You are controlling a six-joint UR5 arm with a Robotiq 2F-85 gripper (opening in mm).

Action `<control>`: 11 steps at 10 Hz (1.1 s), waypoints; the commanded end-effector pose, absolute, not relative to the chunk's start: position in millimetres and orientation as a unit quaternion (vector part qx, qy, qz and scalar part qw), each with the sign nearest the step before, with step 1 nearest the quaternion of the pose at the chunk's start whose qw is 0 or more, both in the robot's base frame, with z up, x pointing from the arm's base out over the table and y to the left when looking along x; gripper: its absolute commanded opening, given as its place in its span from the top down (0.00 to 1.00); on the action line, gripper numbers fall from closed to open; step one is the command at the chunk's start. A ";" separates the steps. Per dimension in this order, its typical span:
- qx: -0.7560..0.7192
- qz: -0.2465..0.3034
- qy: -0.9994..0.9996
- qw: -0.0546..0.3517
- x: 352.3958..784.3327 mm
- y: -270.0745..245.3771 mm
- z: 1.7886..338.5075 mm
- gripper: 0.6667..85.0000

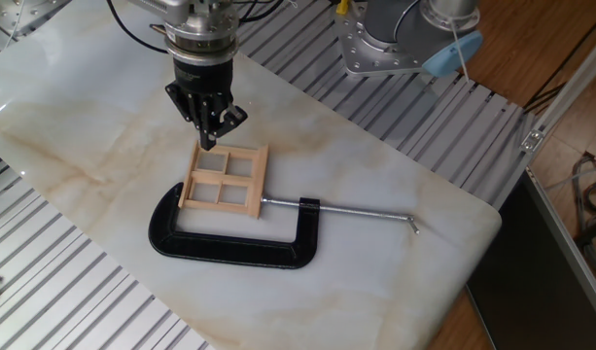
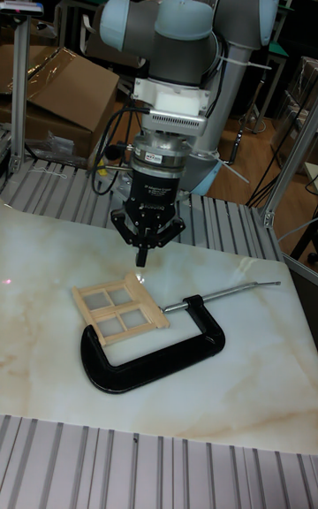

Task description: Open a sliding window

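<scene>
Pincer point(image 1: 209, 139) is seen pointing down, fingers drawn together on nothing, high above the sliding window point(image 1: 225, 179) lying flat on the counter point(image 1: 375, 233).

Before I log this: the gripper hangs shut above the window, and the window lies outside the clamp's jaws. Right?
One slip: the window lies inside the clamp, held between its jaws, as the fixed view shows. The gripper does hang shut well above the window.

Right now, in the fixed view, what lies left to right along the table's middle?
Window → clamp's screw block → screw rod → rod's bent handle tip. The black clamp body overlaps the window, so I left it out.
</scene>
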State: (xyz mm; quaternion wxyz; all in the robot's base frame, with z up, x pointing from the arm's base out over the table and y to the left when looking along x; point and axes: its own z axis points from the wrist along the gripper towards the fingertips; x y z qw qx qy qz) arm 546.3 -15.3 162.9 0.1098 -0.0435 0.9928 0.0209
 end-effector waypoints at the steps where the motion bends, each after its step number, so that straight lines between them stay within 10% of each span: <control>1: -0.055 0.022 0.993 0.104 543.1 -15.3 163.6 1.00; 11: -0.103 0.042 0.986 0.125 479.2 -61.7 134.8 1.00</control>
